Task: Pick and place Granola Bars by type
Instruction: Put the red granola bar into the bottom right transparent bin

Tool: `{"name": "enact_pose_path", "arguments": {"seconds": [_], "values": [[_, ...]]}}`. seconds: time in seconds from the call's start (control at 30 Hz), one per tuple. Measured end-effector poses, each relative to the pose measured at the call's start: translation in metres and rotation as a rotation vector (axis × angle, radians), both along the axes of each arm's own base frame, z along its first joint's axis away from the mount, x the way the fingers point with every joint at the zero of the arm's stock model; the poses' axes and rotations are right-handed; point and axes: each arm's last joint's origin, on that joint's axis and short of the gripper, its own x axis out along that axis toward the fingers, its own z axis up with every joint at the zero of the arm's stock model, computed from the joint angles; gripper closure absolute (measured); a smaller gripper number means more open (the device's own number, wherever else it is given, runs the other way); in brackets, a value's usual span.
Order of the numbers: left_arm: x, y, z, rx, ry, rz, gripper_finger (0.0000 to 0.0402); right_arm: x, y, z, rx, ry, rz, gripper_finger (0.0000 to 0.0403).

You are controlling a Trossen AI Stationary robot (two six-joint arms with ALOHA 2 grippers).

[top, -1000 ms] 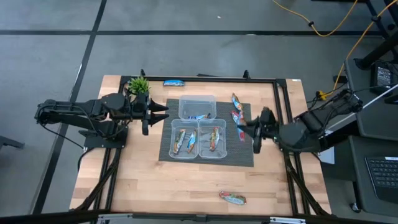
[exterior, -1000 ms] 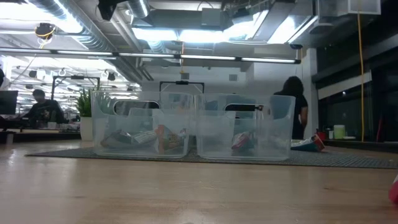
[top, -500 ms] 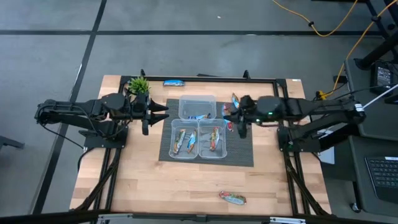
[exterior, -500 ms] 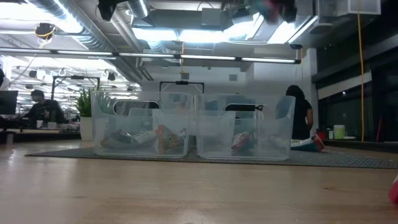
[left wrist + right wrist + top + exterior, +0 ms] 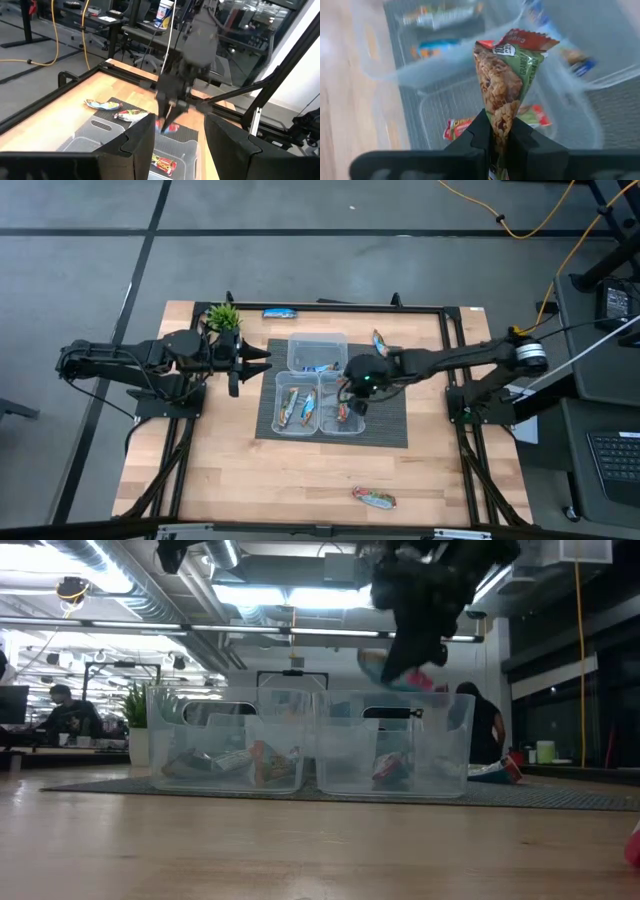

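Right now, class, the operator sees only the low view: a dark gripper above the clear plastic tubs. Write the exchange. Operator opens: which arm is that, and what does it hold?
Observer: The right gripper, shut on a green and red wrapped granola bar.
Operator: Where is the other arm?
Observer: The left gripper waits open beside the small green plant.
Operator: Any bars loose behind the tubs?
Observer: A blue wrapped bar lies at the table's far edge.

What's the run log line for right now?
right gripper: shut on granola bar, above front right tub | left gripper: open, waiting beside plant
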Motion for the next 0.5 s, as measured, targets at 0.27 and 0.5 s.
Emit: {"name": "enact_pose_path", "arguments": {"seconds": [0.27, 0.5], "values": [[0.0, 0.0, 0.0, -0.001, 0.0, 0.0, 0.0238, 0.016, 0.002, -0.019, 0.043, -0.002, 0.023, 0.031], [0.0, 0.0, -0.001, -0.023, 0.002, 0.004, 0.0238, 0.004, 0.005, 0.0, 0.11, -0.029, 0.014, 0.0203]]}}
